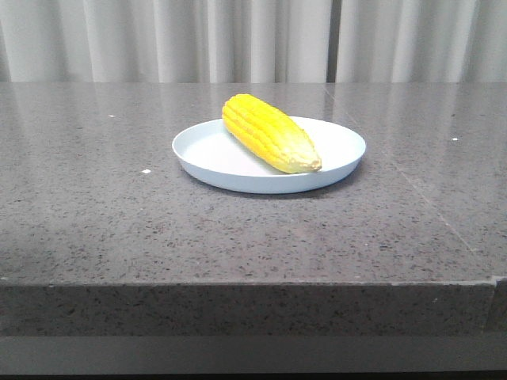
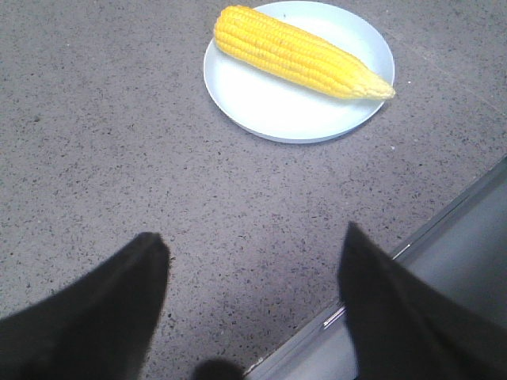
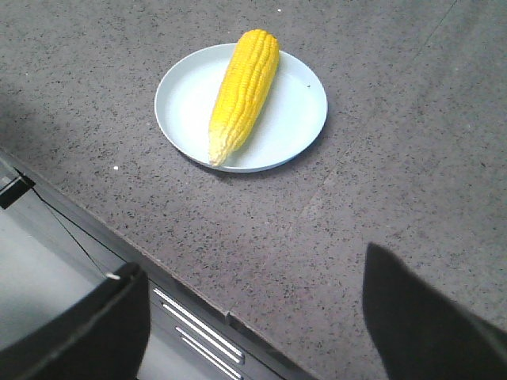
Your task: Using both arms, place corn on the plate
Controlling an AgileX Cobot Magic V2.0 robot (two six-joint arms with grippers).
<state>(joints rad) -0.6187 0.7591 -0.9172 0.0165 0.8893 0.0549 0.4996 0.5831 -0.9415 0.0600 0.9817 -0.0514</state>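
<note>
The bright yellow corn lies on the pale blue-white plate in the middle of the table, its paler tip pointing front right. Both wrist views show the corn on the plate, well away from the fingers. My left gripper hangs open over the table's front edge with nothing between its dark fingers. Open and empty too is my right gripper, also above the front edge. Neither gripper appears in the front view.
The table is a grey speckled stone slab with a thick front edge. Pale curtains hang behind it. Below the edge, the right wrist view shows a grey panel with metal strips.
</note>
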